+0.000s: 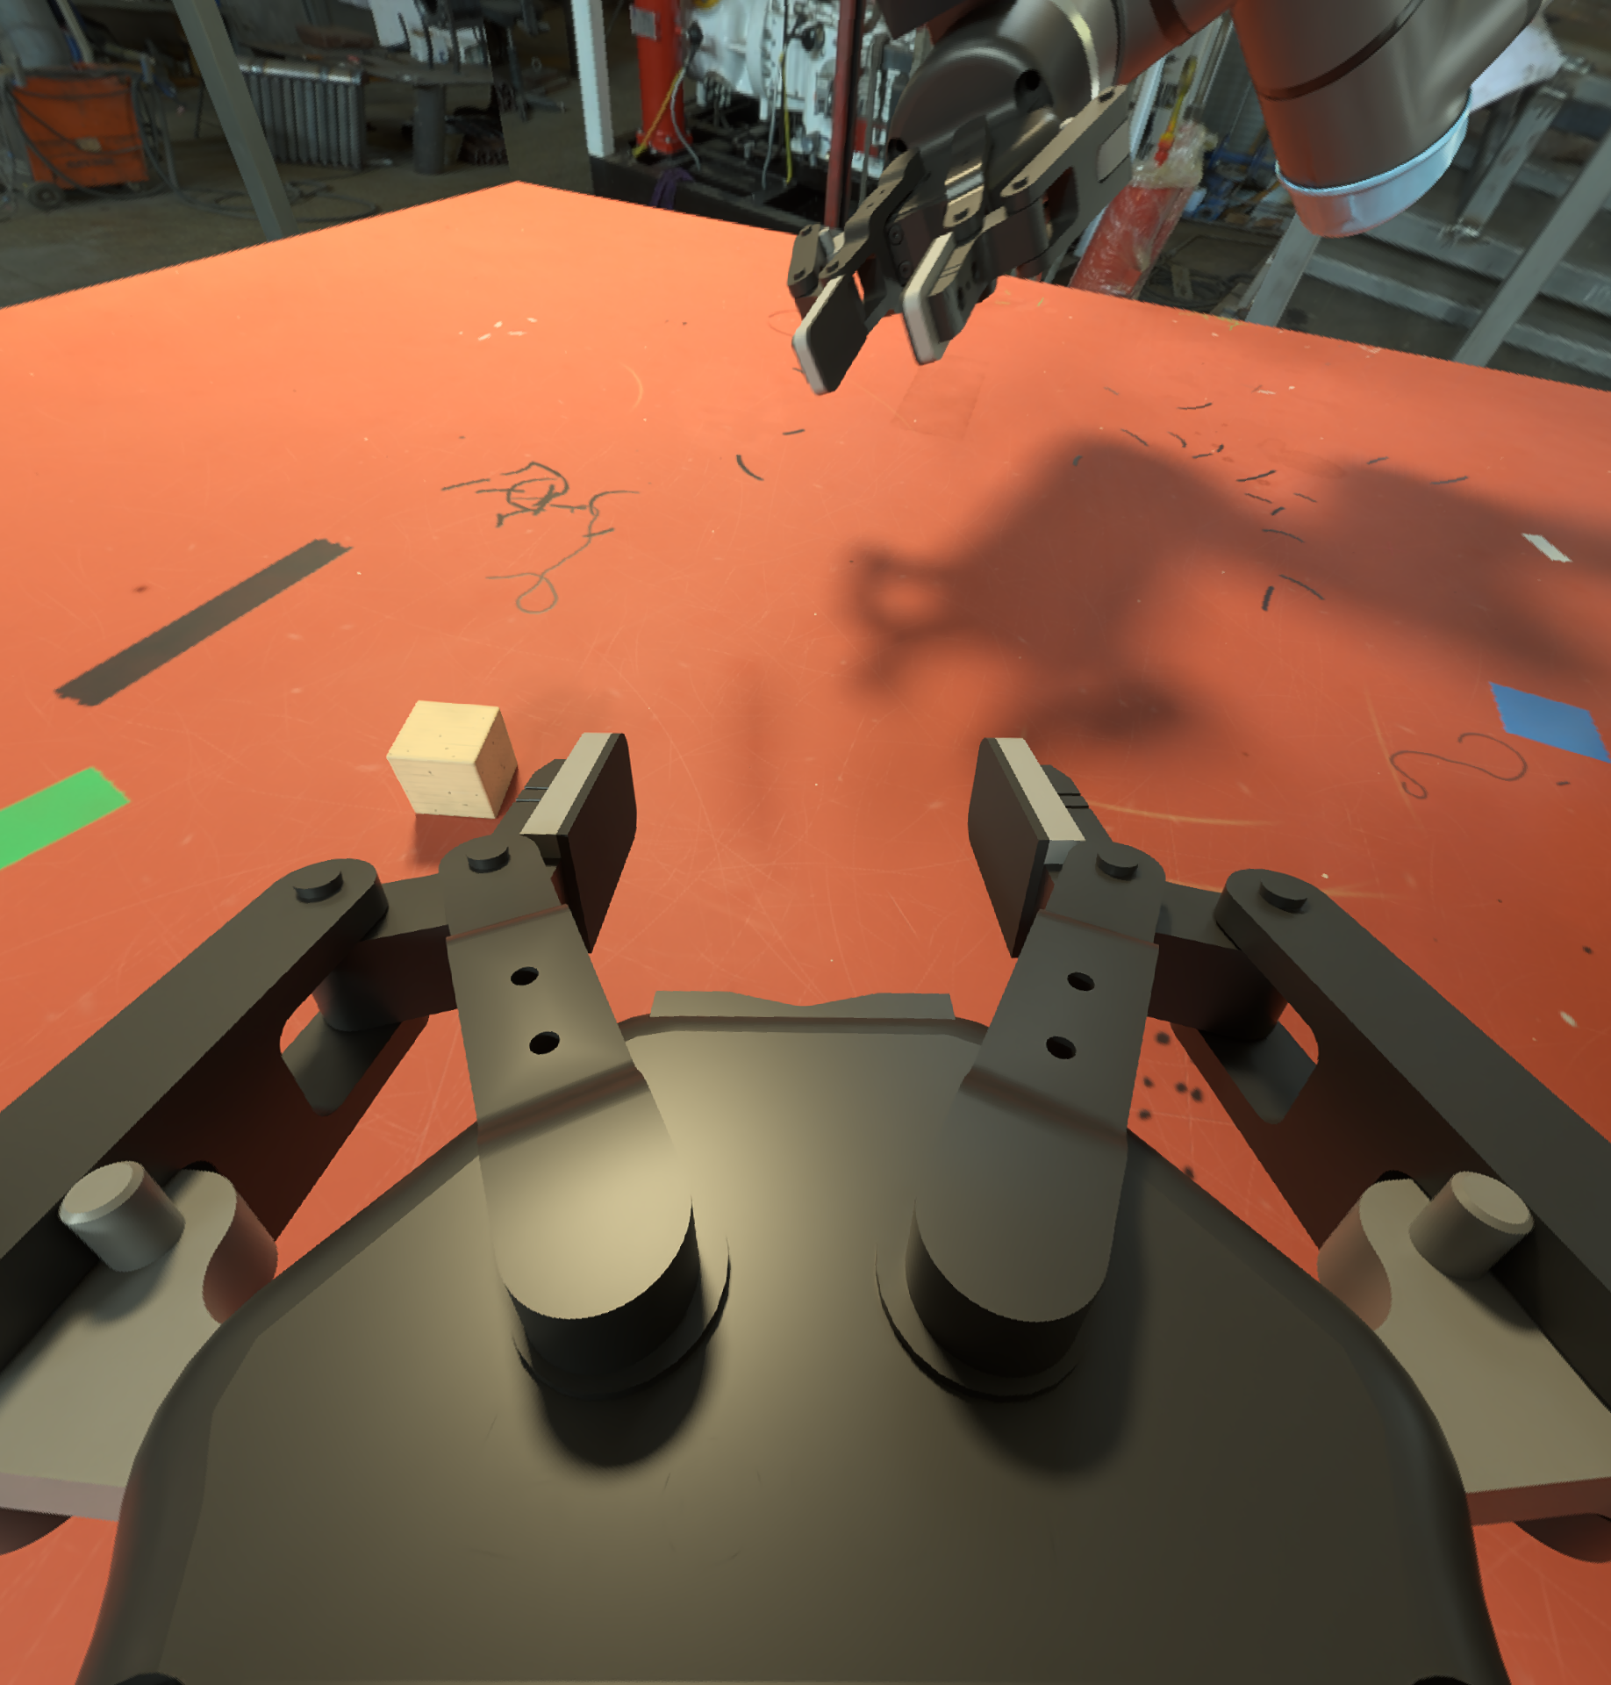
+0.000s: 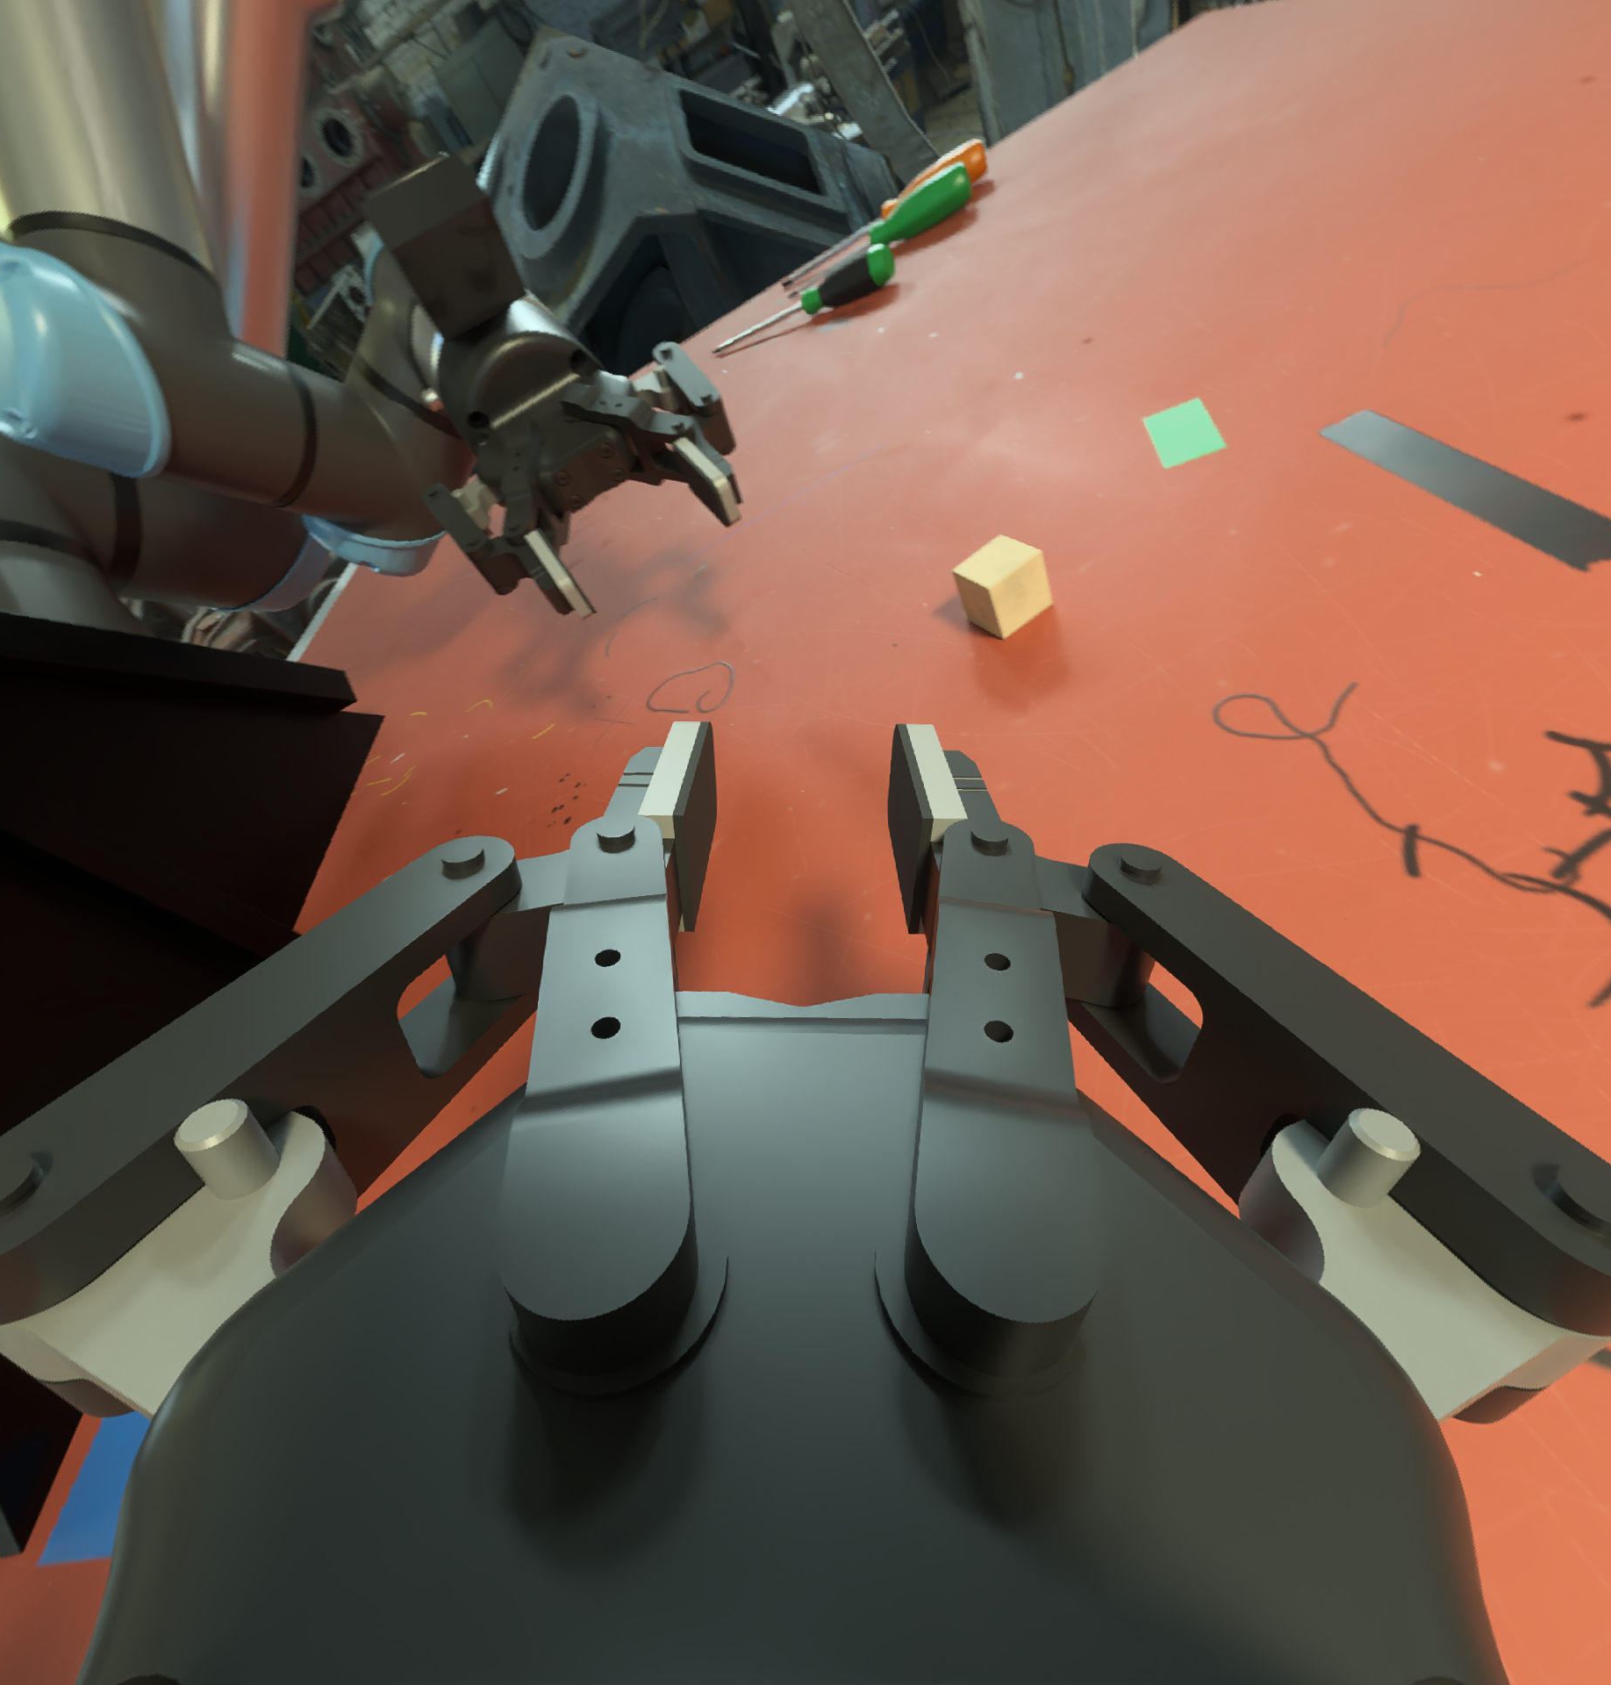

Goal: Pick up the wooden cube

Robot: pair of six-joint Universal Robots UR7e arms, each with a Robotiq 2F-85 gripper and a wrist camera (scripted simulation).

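Scuffed orange-red tabletop (image 1: 784,565) fills both wrist views, covered in scratches and dark pen squiggles, with a cluttered workshop behind it.

Closest in the left wrist view is the left gripper (image 1: 802,802), fingers spread wide with nothing between them, hovering over bare table. The small pale wooden cube (image 1: 454,759) sits flat on the table just beside the outer side of the gripper's left-hand finger (image 1: 592,802), outside the gap; can't tell if they actually touch. A green tape patch (image 1: 41,821) lies further left of the cube, a dark grey tape strip (image 1: 202,622) beyond it, and a blue square patch (image 1: 1549,720) off to the right. Way back, the right gripper (image 1: 870,342) hangs above the far part of the table, casting a big soft shadow.

From the right wrist view, the right gripper (image 2: 802,793) is partly open and holding nothing. The cube (image 2: 1004,585) is ahead of it and a bit to the right, well apart from its fingertips. Past that are the green patch (image 2: 1185,432) and grey strip (image 2: 1481,488), and near the far edge lie green-handled and orange-handled screwdrivers (image 2: 875,242).
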